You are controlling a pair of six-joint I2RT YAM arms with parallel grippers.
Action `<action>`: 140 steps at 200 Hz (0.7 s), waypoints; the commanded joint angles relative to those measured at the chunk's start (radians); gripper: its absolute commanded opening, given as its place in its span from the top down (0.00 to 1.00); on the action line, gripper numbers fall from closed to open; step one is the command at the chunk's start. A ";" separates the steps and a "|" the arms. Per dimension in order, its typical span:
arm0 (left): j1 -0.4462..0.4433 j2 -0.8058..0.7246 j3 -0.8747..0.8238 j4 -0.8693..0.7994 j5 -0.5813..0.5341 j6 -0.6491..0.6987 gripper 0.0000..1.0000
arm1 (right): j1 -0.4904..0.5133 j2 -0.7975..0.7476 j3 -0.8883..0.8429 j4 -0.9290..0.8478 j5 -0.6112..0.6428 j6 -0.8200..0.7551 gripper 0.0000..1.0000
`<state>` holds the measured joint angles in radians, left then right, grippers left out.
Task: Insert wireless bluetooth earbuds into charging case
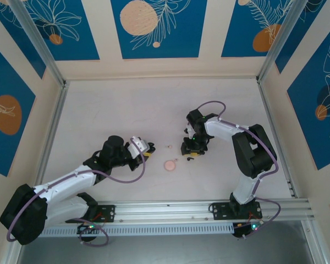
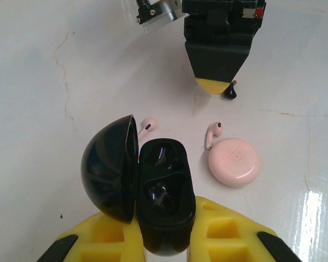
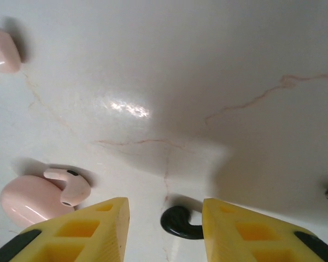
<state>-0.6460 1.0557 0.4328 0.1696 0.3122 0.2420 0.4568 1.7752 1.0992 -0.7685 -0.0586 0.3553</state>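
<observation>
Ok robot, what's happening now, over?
Left gripper shut on open black case. Right gripper open around black earbud. Pink earbud and pink case beside, not blocking.
</observation>
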 commanded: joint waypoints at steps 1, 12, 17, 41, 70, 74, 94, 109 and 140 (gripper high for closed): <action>-0.004 -0.012 0.012 -0.007 -0.005 -0.001 0.86 | 0.006 -0.001 0.040 -0.090 0.054 -0.046 0.60; -0.005 -0.015 0.012 -0.010 -0.008 -0.001 0.85 | 0.008 0.001 0.049 -0.115 0.068 -0.054 0.60; -0.005 -0.017 0.012 -0.010 -0.009 -0.002 0.85 | 0.008 0.004 0.053 -0.122 0.074 -0.060 0.60; -0.005 -0.026 0.011 -0.013 -0.012 -0.002 0.85 | 0.035 0.025 0.079 -0.157 0.119 -0.105 0.60; -0.005 -0.034 0.005 -0.015 -0.014 -0.008 0.85 | 0.046 0.040 0.094 -0.180 0.137 -0.126 0.58; -0.005 -0.034 0.004 -0.012 -0.013 -0.008 0.85 | 0.043 0.041 0.092 -0.178 0.131 -0.126 0.58; -0.005 -0.029 0.001 -0.005 -0.012 -0.011 0.85 | 0.032 0.045 0.075 -0.158 0.078 -0.127 0.55; -0.004 -0.025 0.003 -0.004 -0.010 -0.012 0.85 | 0.031 0.051 0.067 -0.151 0.049 -0.125 0.53; -0.005 -0.026 -0.002 -0.001 -0.009 -0.012 0.85 | 0.029 0.061 0.055 -0.152 0.024 -0.124 0.53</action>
<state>-0.6460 1.0386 0.4328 0.1558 0.3046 0.2417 0.4896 1.8183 1.1755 -0.9024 0.0227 0.2420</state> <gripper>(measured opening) 0.158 0.468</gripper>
